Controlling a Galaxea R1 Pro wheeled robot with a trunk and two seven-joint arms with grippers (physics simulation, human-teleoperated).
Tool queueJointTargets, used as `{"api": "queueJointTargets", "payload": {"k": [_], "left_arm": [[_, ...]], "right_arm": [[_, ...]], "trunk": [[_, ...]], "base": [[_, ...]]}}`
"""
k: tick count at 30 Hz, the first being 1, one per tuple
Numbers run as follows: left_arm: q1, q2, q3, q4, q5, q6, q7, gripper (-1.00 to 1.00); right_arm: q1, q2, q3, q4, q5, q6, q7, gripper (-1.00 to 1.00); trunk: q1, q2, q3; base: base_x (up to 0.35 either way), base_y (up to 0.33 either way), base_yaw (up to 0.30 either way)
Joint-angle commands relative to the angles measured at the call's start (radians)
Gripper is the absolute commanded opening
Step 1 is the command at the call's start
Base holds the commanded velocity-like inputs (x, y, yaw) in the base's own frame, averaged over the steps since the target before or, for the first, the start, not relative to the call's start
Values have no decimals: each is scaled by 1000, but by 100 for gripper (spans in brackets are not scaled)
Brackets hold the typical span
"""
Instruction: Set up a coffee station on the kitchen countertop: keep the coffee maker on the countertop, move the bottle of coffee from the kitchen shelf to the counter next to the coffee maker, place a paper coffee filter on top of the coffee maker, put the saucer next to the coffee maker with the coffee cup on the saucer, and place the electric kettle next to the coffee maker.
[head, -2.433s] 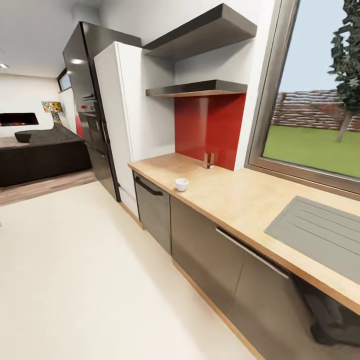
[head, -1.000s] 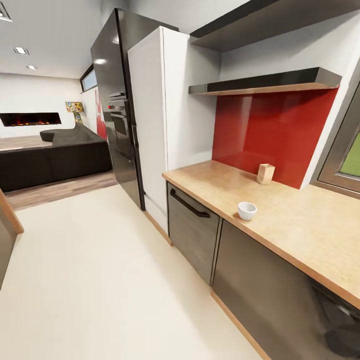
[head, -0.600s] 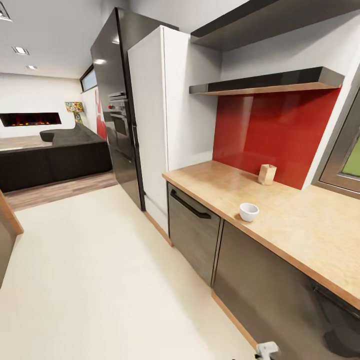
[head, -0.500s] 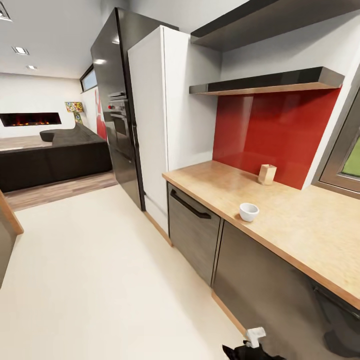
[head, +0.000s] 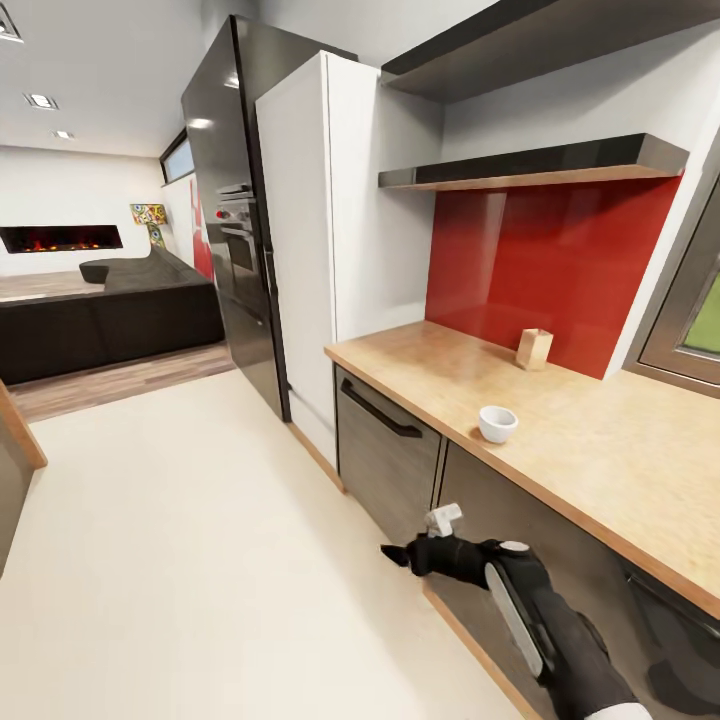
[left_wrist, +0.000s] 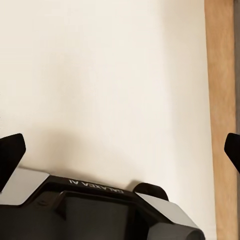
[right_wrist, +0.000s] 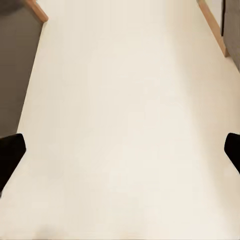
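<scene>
Right hand (head: 400, 553) risen; round white coffee cup (head: 497, 423) on light-wood kitchen countertop (head: 600, 450).

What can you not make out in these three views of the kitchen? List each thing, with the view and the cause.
Head view: the lower shelf is seen from below, so its top is hidden.
Head view: the kitchen countertop is cut off by the right edge.
Head view: the coffee cup is too small to show a handle.
Head view: the small tan object by the red wall is too small to identify.
</scene>
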Motion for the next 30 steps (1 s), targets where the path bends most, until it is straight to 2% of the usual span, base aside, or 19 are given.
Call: {"api": "queueJointTargets", "payload": {"k": [1,3,5,7,8,10,12,14,15,16,17,18,19,21,22,24,26,27,30], "left_arm": [[0,0,8,0,6,6,-5,100],[0,0,15,0,6,5,-5,100],[0,0,21,0,6,5,-5,100],[0,0,24,0,6,5,-5,100],[0,0,26,0,6,5,-5,100],[0,0,26,0,6,5,-5,100],[0,0,26,0,6,5,-5,100],[0,0,27,0,6,5,-5,100],[0,0,27,0,6,5,-5,100],[0,0,27,0,6,5,-5,100],[0,0,27,0,6,5,-5,100],[0,0,27,0,6,5,-5,100],[0,1,27,0,6,5,-5,100],[0,1,27,0,6,5,-5,100],[0,1,27,0,6,5,-5,100],[0,1,27,0,6,5,-5,100],[0,1,27,0,6,5,-5,100],[0,1,27,0,6,5,-5,100],[0,1,27,0,6,5,-5,100]], "right_arm": [[-28,1,2,-24,-8,40,-3,100],[-81,4,3,-55,-9,98,-2,100],[-164,7,4,-83,-12,172,-1,100],[-273,9,5,-99,-27,254,-1,100],[-383,9,5,-104,-44,308,-2,100],[-442,10,5,-102,-49,323,-3,100],[-530,9,4,-83,-52,337,-6,100],[-623,3,3,-26,-53,345,-10,100],[-760,-19,1,98,-52,351,-13,100],[-829,-36,1,164,-50,353,-14,100],[-938,-55,1,261,-28,354,-19,100],[-1057,-66,2,364,34,354,-29,100],[-1172,-73,2,496,174,354,-34,100],[-1199,-75,2,541,236,354,-35,100],[-1219,-80,2,577,302,353,-36,100],[-1232,-95,2,603,365,353,-35,100],[-1241,-120,2,622,413,352,-31,100],[-1246,-144,2,639,444,352,-21,100],[-1251,-173,3,669,472,352,7,100]], "trunk": [[0,-1,-1],[0,-1,-1],[0,-1,-1],[0,-1,-1],[0,-1,-1],[0,-1,-1],[0,-1,-1],[0,-1,-1],[0,-1,-1],[0,-1,-1],[0,-1,-1],[0,-1,-1],[0,-1,-1],[0,-1,-1],[0,-1,-1],[0,-1,-1],[0,-1,-1],[0,-1,-1],[0,-1,-1]], "base": [[0,0,0],[0,0,0],[0,0,0],[0,0,0],[0,0,0],[0,0,0],[0,0,0],[0,0,0],[0,0,0],[0,0,0],[0,0,0],[0,0,0],[0,0,0],[0,0,0],[0,0,0],[0,0,0],[0,0,0],[0,0,0],[0,0,0]]}}
